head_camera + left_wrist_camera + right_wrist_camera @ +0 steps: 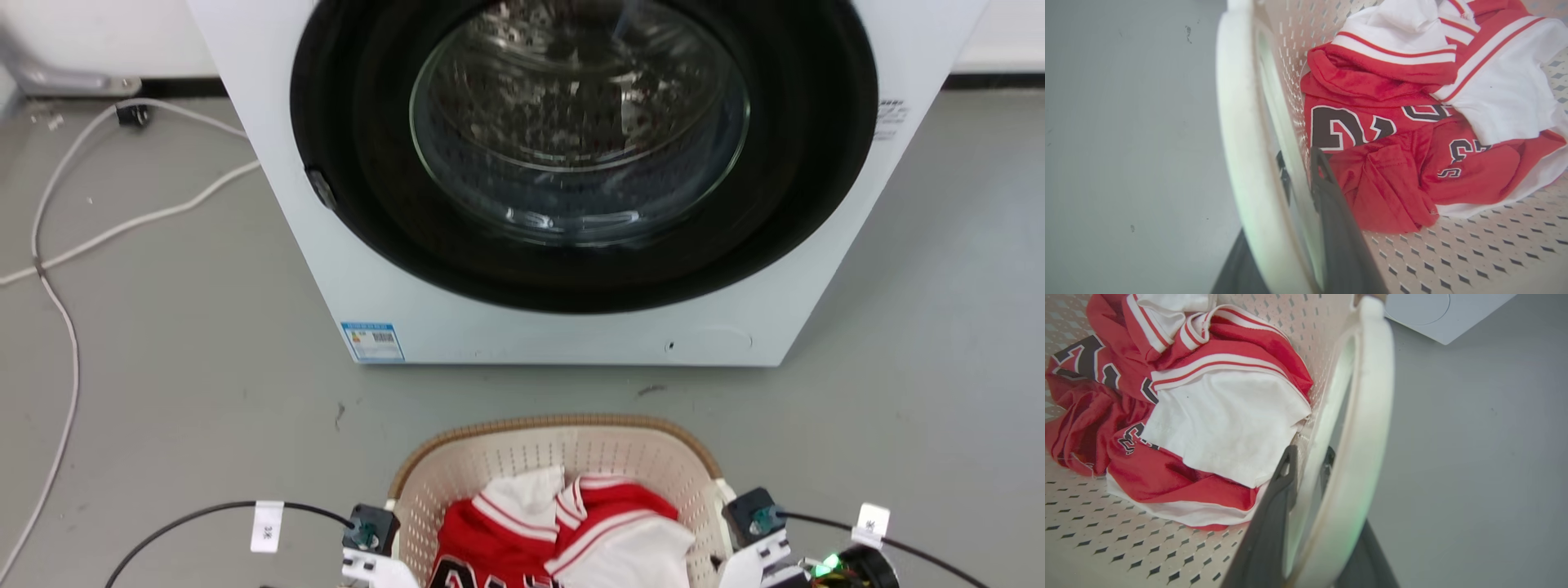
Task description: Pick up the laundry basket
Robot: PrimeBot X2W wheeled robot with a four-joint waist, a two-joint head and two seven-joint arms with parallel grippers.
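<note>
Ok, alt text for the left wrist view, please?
The left gripper pinches the wall of the cream perforated plastic laundry basket, one dark finger inside, one behind its white handle. Crumpled red-and-white jerseys lie inside; grey floor lies outside.

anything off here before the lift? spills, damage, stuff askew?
Nothing serious. Clothes lie bunched inside the basket, none over the rim. Left gripper and right gripper each pinch a side wall. Only loose end: a white cable trailing over the floor left of the washer.
</note>
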